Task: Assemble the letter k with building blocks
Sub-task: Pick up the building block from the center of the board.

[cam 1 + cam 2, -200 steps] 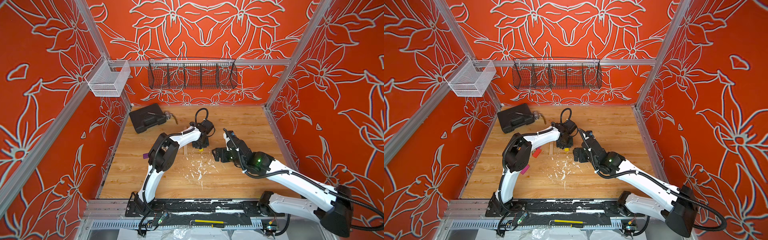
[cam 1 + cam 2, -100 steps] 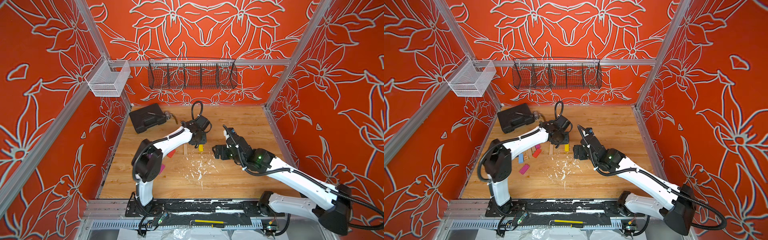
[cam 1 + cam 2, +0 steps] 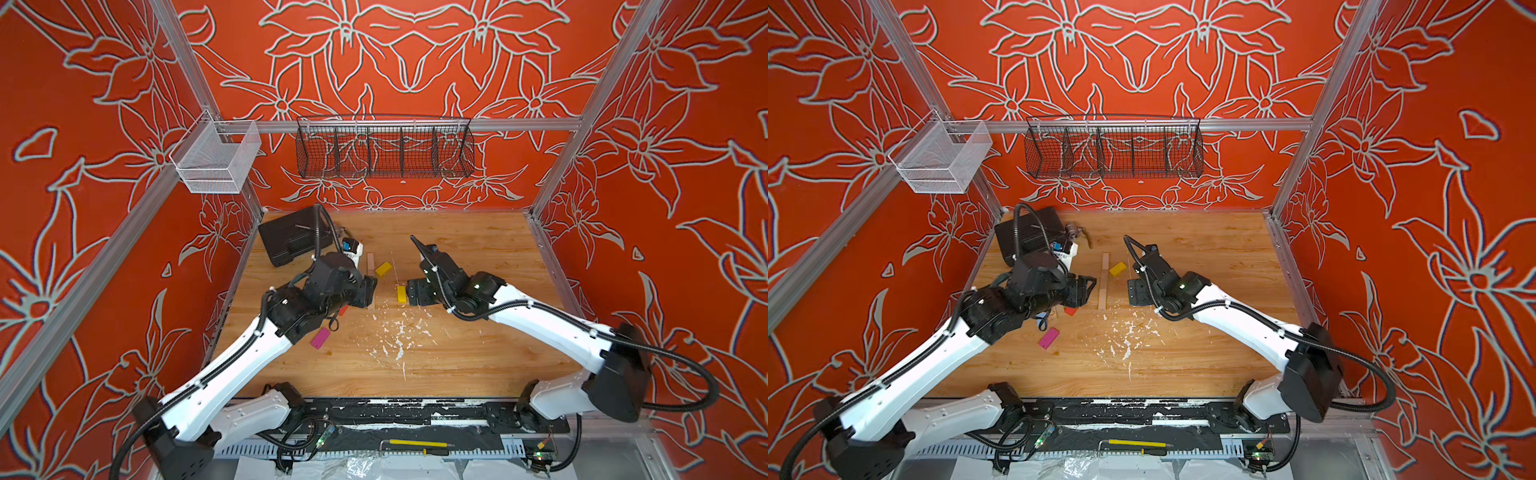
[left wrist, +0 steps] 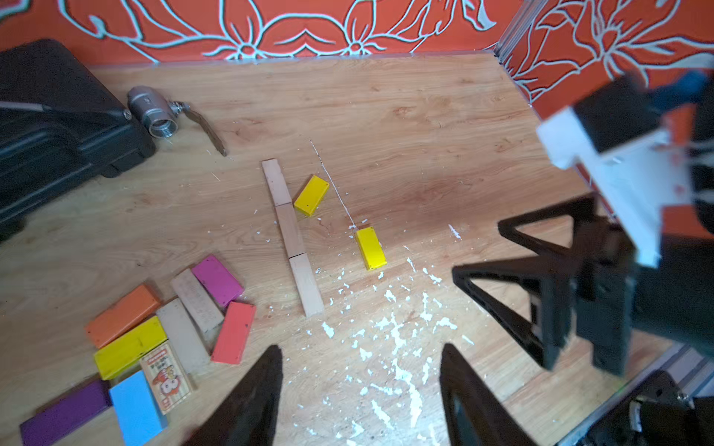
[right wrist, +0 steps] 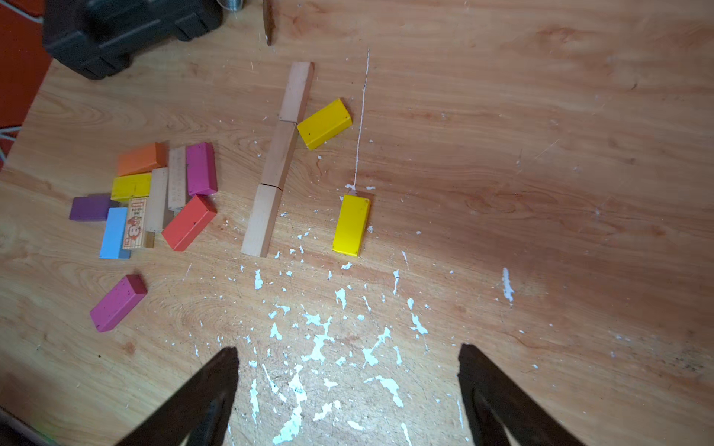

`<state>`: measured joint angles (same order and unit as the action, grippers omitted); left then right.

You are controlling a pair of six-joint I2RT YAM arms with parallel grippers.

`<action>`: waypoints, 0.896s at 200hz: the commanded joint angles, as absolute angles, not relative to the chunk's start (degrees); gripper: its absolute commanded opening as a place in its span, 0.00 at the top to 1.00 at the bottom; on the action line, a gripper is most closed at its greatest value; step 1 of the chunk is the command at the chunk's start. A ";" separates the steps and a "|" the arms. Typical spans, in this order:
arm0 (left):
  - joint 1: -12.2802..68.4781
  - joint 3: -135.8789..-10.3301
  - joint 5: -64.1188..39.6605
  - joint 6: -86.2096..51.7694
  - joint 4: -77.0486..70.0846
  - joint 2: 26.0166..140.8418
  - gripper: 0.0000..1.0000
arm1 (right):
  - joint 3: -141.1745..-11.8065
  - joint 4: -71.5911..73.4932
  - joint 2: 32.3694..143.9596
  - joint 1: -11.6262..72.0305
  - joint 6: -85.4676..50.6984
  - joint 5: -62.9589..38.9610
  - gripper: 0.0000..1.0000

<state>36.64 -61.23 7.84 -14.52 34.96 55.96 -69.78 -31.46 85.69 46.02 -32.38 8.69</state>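
Three pale wood building blocks lie end to end in a straight line (image 4: 291, 235) (image 5: 276, 162) (image 3: 1104, 282). One yellow block (image 4: 311, 195) (image 5: 323, 123) (image 3: 383, 269) slants against that line's far half. A second yellow block (image 4: 371, 248) (image 5: 351, 224) (image 3: 401, 293) lies apart from the line, just in front of my right gripper (image 5: 347, 347) (image 3: 415, 293). That gripper is open and holds nothing. My left gripper (image 4: 360, 347) (image 3: 368, 293) is open too, empty, high above the table, left of the wood line. Several coloured blocks form a pile (image 4: 166, 328) (image 5: 154, 193).
A lone magenta block (image 5: 118, 303) (image 3: 321, 338) lies near the left arm. The black case (image 3: 291, 241) and a metal valve (image 4: 154, 112) sit at the back left. White paint flecks (image 3: 395, 336) dot the middle of the floor. A wire basket (image 3: 384, 147) hangs on the back wall.
My left gripper has opened, left the second yellow block on the table and pulled back toward the left. The right gripper has moved left, toward that block.
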 commanded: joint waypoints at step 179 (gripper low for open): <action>36.46 -33.60 -18.11 33.96 27.32 34.03 0.00 | -90.55 -37.48 120.05 42.53 -27.42 2.09 0.41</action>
